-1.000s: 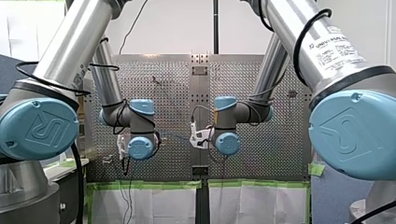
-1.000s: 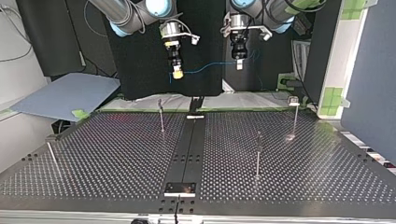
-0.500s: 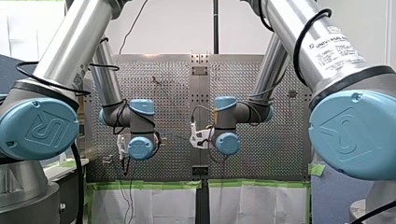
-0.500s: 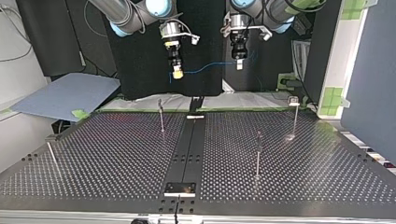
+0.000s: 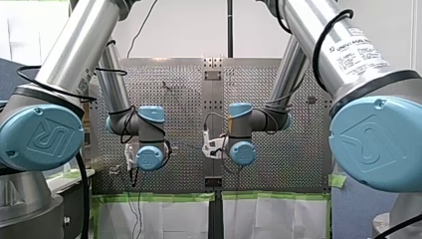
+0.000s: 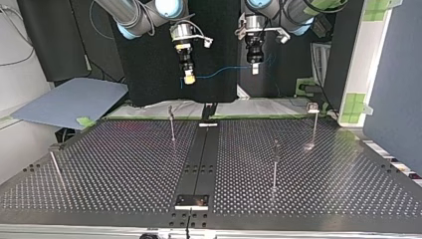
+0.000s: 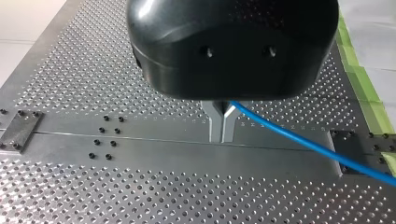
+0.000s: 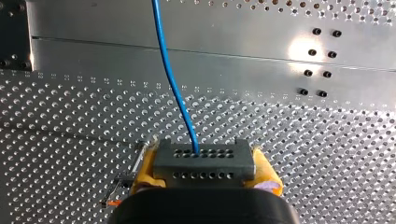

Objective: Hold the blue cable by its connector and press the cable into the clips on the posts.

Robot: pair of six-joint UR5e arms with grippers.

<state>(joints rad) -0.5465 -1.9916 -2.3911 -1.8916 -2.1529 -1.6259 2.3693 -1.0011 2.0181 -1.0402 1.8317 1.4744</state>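
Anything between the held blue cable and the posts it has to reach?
Nothing visible: the blue cable, strung between my left gripper and my right gripper, hangs in open air higher than the posts.

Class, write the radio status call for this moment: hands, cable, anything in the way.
Left hand shut on blue cable. Right hand shut on connector. Cable strung between hands, above posts, not pressed in. No obstruction seen.

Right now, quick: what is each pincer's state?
Left pincer: closed on the blue cable.
Right pincer: closed on the connector.
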